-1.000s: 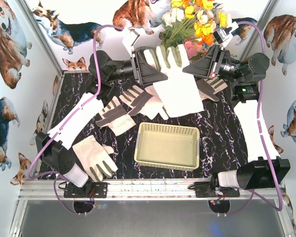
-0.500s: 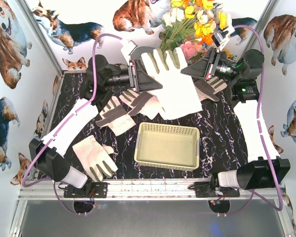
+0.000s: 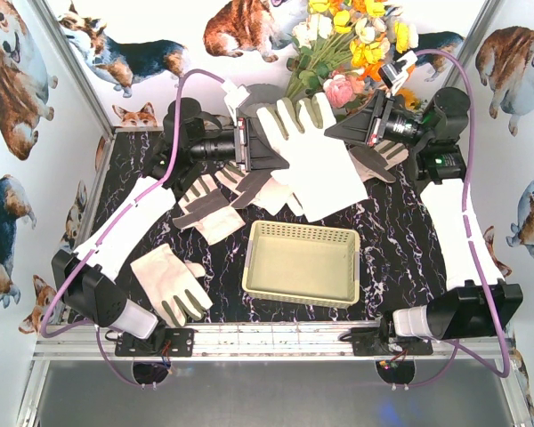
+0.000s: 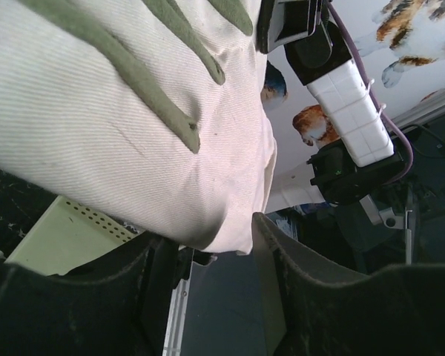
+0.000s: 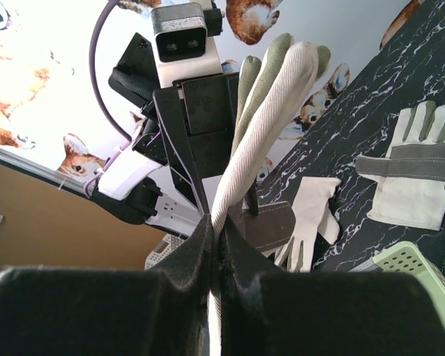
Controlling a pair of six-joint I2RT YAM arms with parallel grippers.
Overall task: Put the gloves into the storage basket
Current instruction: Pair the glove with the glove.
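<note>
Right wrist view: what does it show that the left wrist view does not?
Only the right wrist view: the right tool shut on the edge of the lifted white fabric glove, and loose gloves on the black marbled table. Only the left wrist view: the left tool open around that glove's edge. Both: the glove and the pale yellow plastic basket.

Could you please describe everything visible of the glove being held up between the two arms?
The lifted glove is white woven fabric with olive-grey strips along its fingers. It hangs limp and spread in the air, fingers toward the flowers, cuff toward the storage basket. The right claw pinches a folded edge shut; the left claw has its jaws apart around the opposite edge.
</note>
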